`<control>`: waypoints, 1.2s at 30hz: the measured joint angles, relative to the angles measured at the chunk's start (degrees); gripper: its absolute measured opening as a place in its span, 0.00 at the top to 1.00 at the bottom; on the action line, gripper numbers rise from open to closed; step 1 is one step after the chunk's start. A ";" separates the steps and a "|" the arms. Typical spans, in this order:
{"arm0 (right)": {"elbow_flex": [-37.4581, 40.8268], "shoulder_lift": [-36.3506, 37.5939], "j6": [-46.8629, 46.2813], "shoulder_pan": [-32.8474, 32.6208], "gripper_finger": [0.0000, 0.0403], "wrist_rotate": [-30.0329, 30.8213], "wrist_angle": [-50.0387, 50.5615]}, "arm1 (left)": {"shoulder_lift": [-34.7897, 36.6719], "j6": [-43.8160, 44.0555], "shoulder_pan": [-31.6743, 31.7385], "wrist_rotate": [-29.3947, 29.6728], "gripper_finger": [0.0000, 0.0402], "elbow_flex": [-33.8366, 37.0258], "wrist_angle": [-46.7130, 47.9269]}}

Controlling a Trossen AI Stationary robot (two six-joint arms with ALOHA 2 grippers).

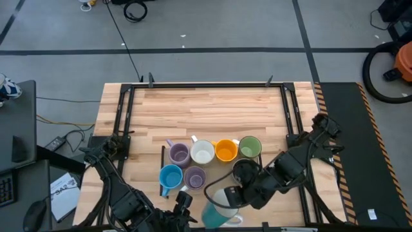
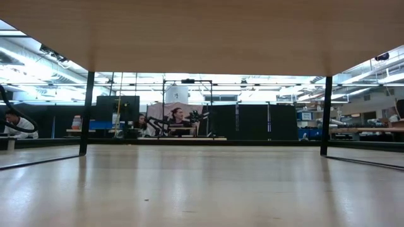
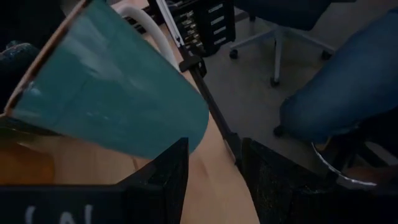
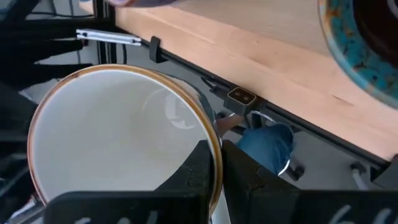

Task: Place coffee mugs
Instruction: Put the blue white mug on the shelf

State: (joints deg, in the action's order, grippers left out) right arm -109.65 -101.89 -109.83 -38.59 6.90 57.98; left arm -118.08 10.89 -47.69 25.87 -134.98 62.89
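Note:
Six mugs stand upright in two rows on the wooden table [image 1: 206, 109]: lavender [image 1: 178, 154], white [image 1: 203, 153], orange [image 1: 225, 150] and green [image 1: 250, 147] behind, light blue [image 1: 170, 176] and lavender [image 1: 194, 177] in front. A dark mug [image 1: 243, 171] stands beside them. By the near edge, my right gripper [image 1: 233, 195] is shut on a teal mug [image 1: 215, 216] with a white inside. My left gripper [image 1: 185, 198] stands open just left of it, with nothing between its fingers [image 3: 165, 180]. The low view shows no mug. My right gripper pinches the teal mug's rim [image 4: 208, 134], one finger inside the mug and one outside on its wall. The mug is tilted, its mouth turned up toward the gripper. It looks lifted off the table at the near edge; its white handle [image 1: 237, 220] points right, toward that edge.
Black frame rails [image 1: 125, 122] [image 1: 291, 116] run along the table's left and right sides. A person's leg in blue jeans [image 3: 348, 81] and an office chair [image 3: 280, 25] are on the floor just past the near edge. The table's far half is bare wood.

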 joint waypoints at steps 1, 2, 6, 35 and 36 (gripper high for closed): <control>0.00 0.00 -0.22 0.32 0.93 -0.44 0.08 | 0.00 -0.05 -0.01 -0.01 0.61 0.00 0.28; -0.02 0.00 -0.65 0.62 0.93 -0.92 0.42 | 0.00 -0.14 -0.02 -0.02 0.61 0.00 0.41; -0.04 0.00 -1.07 1.55 0.93 -1.35 2.70 | 0.00 -0.17 -0.06 -0.02 0.61 0.00 0.59; -0.07 1.79 8.93 6.67 0.93 0.96 9.72 | 0.02 -1.39 -0.01 0.00 0.61 0.00 0.34; -0.07 1.79 9.24 6.88 0.93 0.95 9.72 | 0.02 -1.39 0.00 -0.01 0.61 0.00 0.34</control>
State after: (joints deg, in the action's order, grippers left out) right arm -109.71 -100.09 -100.59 -31.70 7.85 67.70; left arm -118.06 9.50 -47.69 25.86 -134.98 63.24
